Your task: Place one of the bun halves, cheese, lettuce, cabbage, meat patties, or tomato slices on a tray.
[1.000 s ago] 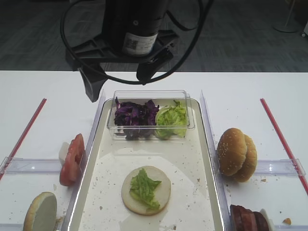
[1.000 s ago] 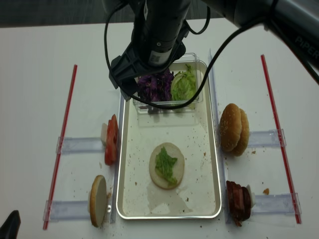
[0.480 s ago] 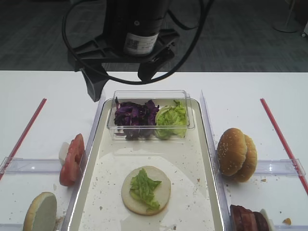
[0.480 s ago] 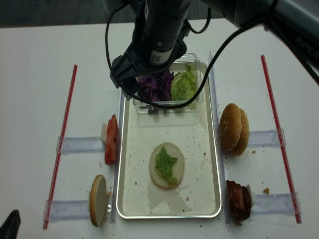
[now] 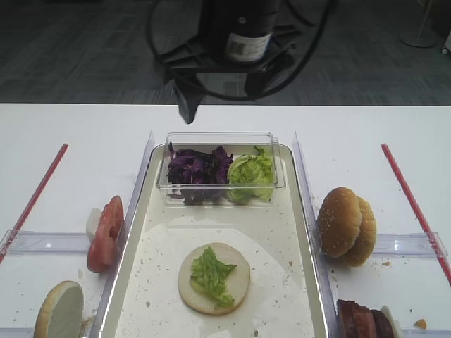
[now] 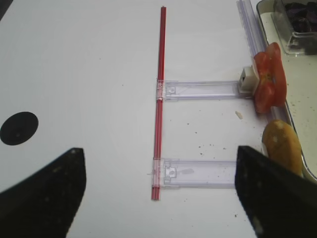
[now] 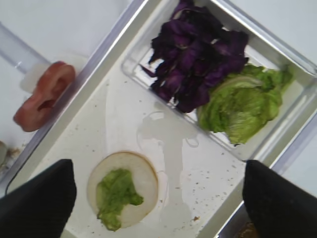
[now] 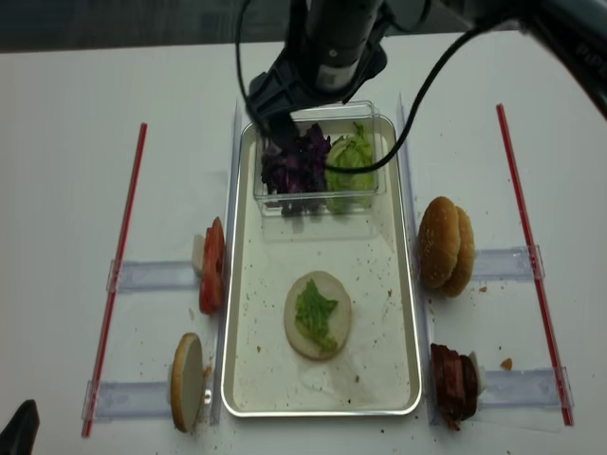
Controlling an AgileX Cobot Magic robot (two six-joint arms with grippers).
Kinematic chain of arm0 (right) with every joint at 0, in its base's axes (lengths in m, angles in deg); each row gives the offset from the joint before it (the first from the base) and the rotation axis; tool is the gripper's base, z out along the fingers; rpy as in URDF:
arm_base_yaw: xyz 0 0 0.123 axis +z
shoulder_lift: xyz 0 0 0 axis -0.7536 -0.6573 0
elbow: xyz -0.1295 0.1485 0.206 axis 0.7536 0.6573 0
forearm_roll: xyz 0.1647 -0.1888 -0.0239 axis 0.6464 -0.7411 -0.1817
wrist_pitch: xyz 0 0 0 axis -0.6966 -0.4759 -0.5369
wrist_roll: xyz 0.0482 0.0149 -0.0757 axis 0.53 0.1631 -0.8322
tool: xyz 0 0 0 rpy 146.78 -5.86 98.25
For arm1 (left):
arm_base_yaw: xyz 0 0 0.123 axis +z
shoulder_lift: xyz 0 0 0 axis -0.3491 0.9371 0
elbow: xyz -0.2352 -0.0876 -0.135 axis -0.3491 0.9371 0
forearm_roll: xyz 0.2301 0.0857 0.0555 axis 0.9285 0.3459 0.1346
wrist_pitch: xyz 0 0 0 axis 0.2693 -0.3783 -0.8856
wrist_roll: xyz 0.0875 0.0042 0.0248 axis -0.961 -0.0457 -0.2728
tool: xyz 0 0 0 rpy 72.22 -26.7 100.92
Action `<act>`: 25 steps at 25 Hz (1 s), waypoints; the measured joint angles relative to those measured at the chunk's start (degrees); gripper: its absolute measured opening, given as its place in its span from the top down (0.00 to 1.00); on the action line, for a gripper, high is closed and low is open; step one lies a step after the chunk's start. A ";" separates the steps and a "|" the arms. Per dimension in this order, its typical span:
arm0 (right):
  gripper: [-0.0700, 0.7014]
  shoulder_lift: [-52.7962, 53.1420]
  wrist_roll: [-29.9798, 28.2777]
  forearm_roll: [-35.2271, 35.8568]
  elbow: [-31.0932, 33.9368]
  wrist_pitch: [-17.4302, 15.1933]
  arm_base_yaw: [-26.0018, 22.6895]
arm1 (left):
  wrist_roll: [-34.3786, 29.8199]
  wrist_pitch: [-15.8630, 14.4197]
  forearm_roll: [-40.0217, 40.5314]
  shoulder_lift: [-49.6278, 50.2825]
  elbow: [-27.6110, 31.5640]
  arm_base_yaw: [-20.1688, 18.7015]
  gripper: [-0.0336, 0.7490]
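On the off-white tray (image 5: pixel 304 211) a bun half (image 5: pixel 236 282) lies cut face up with a lettuce leaf (image 5: pixel 211 273) on it. At the tray's far end, cabbage (image 5: pixel 197 169) and more lettuce (image 5: pixel 250 174) fill a clear tub. My right gripper (image 7: pixel 158 203) hangs open and empty high above tub and tray. Tomato slices (image 5: pixel 106 232) and one bun half (image 5: pixel 60 310) stand left of the tray. Two bun halves (image 5: pixel 345 225) and meat patties (image 5: pixel 363 320) stand on its right. My left gripper (image 6: pixel 158 198) is open over bare table. No cheese is in view.
Red strips (image 8: pixel 123 256) (image 8: pixel 531 246) run down both sides of the white table. Clear plastic holders (image 6: pixel 198 89) (image 8: pixel 512 261) keep the food upright beside the tray. Crumbs speckle the tray floor. The right arm and its cable (image 8: pixel 327 47) loom over the tub.
The right arm has swung to the right and toward the far side, from beside the tub's left corner to above the tub. Its jaws stayed open. The food has not moved.
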 joint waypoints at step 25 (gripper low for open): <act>0.01 0.00 0.00 -1.58 0.00 -0.13 -37.29 | 0.00 0.00 0.00 0.00 0.00 0.00 0.24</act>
